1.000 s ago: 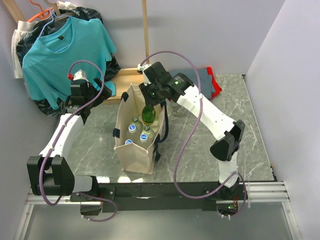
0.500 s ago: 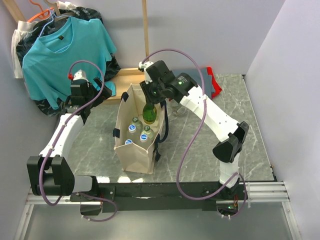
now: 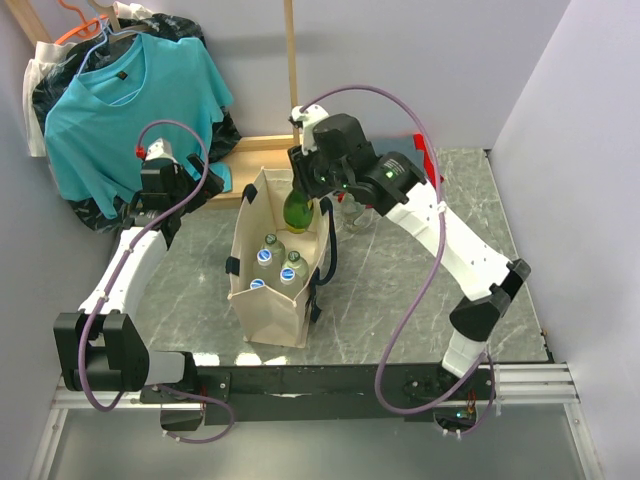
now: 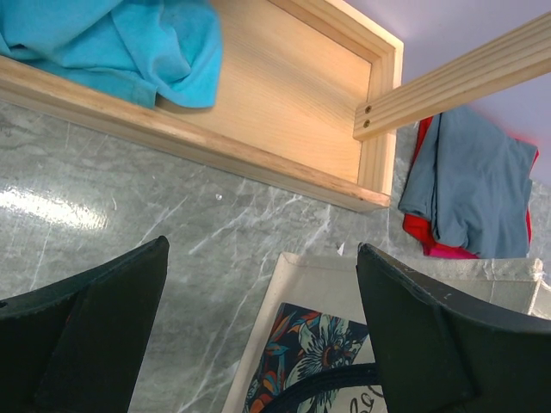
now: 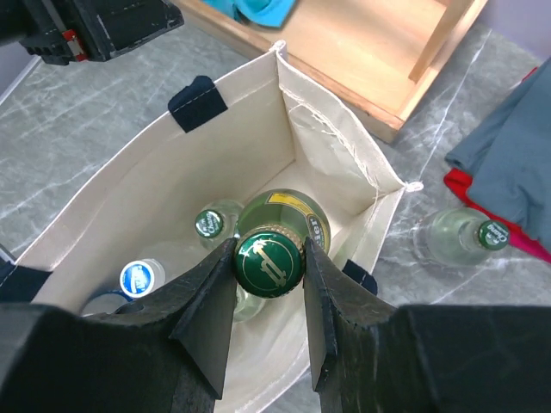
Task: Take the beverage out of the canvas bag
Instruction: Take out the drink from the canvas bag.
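The right claw [image 5: 269,265] is clamped on the green bottle [image 5: 274,225] by its cap, at the far end of the bag [image 3: 262,312]. The bag stands mid-surface [image 3: 400,290]. The left claw [image 4: 263,258] is wide apart, holding nothing.

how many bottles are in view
7: one green bottle gripped by the right end effector at the bag mouth, five caps showing inside it, one clear bottle on the table beside it. More may be hidden inside.
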### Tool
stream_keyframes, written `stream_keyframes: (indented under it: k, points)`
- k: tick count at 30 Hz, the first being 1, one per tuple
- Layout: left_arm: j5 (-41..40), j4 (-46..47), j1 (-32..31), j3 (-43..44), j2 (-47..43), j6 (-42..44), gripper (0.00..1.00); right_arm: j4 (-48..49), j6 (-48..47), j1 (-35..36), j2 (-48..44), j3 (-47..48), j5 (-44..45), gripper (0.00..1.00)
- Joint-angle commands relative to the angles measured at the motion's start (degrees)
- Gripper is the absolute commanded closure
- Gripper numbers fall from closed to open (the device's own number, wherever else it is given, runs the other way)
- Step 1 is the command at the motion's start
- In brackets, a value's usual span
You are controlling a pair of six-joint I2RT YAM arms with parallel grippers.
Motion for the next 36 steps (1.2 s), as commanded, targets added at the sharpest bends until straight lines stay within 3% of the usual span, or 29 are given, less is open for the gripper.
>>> stream_keyframes:
  k: [1,36]
  points:
    - [0.9,1.9,-0.3,0.3,-1.0,-0.1,0.04,11.9,-0.7,0.7,-5.7,-0.6,2.0,1.0]
    - [1.3,2.0,-0.3,0.6,-0.8,-0.5,0.04,19.2,-2.6,2.3,-10.1,-4.3,7.9,1.0]
